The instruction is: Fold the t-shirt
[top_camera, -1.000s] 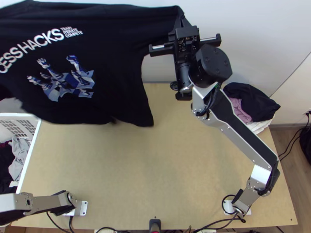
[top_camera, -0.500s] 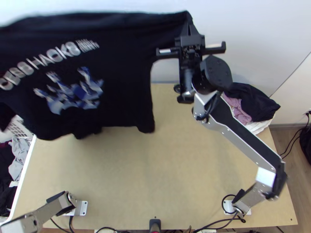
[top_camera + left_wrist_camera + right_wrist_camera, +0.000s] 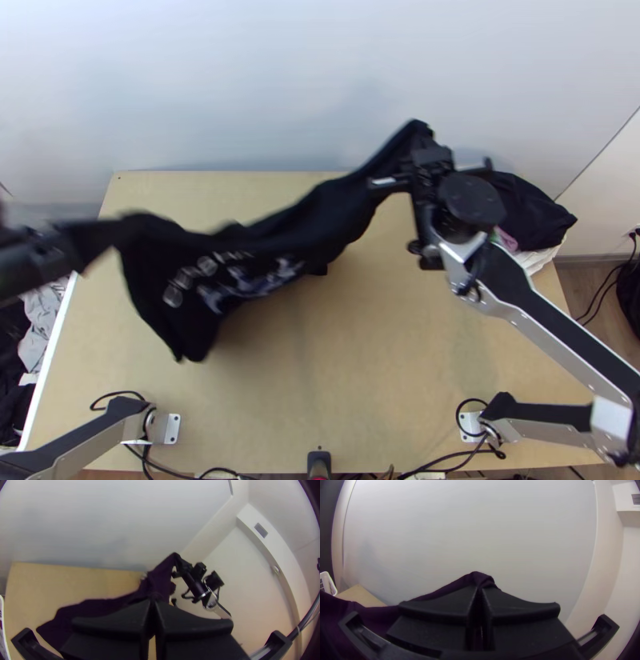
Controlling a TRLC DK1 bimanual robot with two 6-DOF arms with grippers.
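Note:
The black t-shirt (image 3: 312, 216) hangs slantwise above the table between both grippers, bunched into a long band, its white and blue print partly visible at the lower left. In the top view my left gripper (image 3: 76, 240) is at the left edge, shut on one end of the shirt; its fingers meet in the left wrist view, where the gripper (image 3: 152, 601) has dark cloth at its tips. My right gripper (image 3: 422, 140) is at the upper right, shut on the other end. In the right wrist view cloth bulges over the tips of that gripper (image 3: 479, 588).
A pile of dark clothes (image 3: 532, 212) lies at the table's right back corner. White basket edge (image 3: 50, 352) and grey clothes (image 3: 38, 316) border the table's left side. Bare wood (image 3: 360, 376) lies in front of the shirt. A pale wall stands behind.
The shirt has dropped toward the table and changed from hanging broad to a narrow band. My right gripper has moved down and right in the top view. The left gripper has come into view at the left.

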